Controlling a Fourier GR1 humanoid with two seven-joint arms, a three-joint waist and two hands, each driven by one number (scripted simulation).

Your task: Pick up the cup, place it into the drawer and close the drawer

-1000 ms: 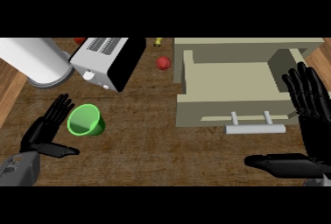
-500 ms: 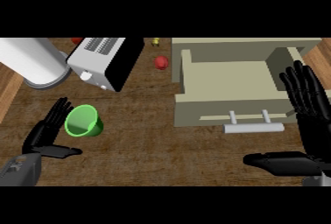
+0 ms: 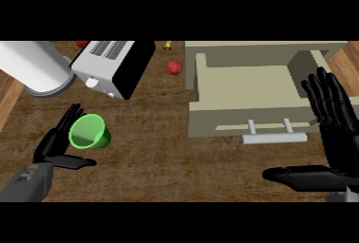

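The left hand (image 3: 54,144) is moving right, up to the green cup (image 3: 89,132). The right hand (image 3: 335,137) is resting open near the open drawer (image 3: 245,95).

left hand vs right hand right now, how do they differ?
The left hand sits at the view's lower left, right beside the green cup; the right hand is at the right edge by the open drawer, away from the cup. The left hand shows smaller in view than the right hand. Both are black, open, fingers straight and thumbs out, holding nothing.
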